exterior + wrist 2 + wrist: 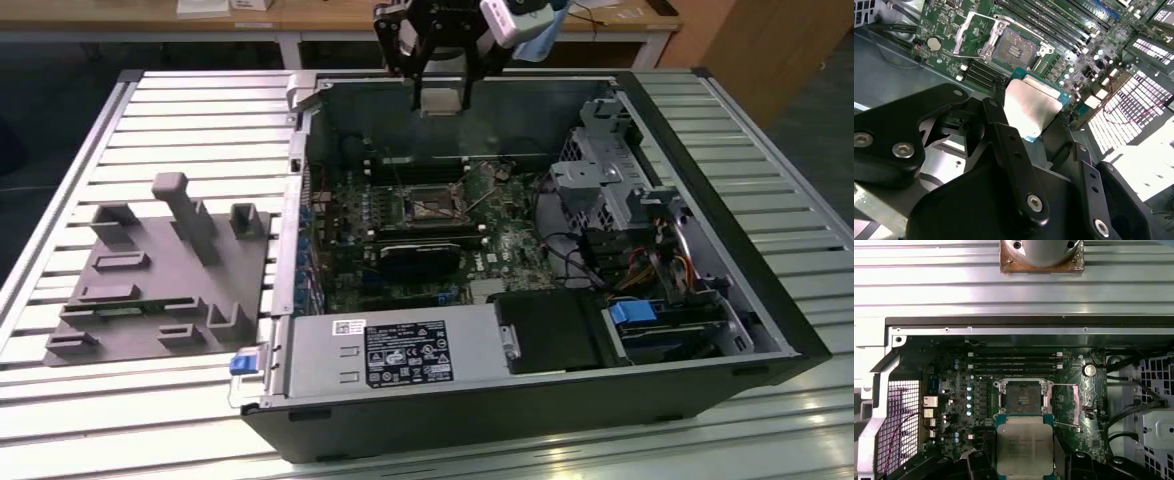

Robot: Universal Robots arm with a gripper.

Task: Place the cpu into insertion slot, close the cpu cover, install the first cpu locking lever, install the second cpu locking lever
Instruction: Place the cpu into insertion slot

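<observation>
Gripper: I see it (pixel 441 98) hanging high over the open computer case (pixel 534 415), near the case's far wall in the exterior view.
Jaws: closed to chip width. The two black fingers (pixel 1004 142) pinch opposite edges of the cpu (pixel 1024 450), and I see nothing else in the grip.
Cpu: up in the air, touching only the fingers. Its silver top faces both wrist cameras, with a green edge showing round the rim.
Insertion slot: on the green motherboard (pixel 954 405). The slot (pixel 1024 397) has its dark centre exposed inside a silver rim.
Cpu to slot: apart. The exterior view puts the chip well above the board, and in both wrist views the slot lies just beyond the chip's front edge.
Cpu cover: the silver frame (pixel 995 35) is swung up off the slot, standing open on the side toward the coin cell (pixel 1089 370).
Levers: I see thin silver rods by the cover but cannot tell them from the frame.
Memory slots: long and black (pixel 1014 362), running alongside the slot.
Case: on its side, open face up, on a slatted metal table (pixel 200 110).
Power supply: silver box (pixel 387 355) at the case's near end.
Grey fixture: on the table (pixel 154 275), beside the case at the exterior view's left.
</observation>
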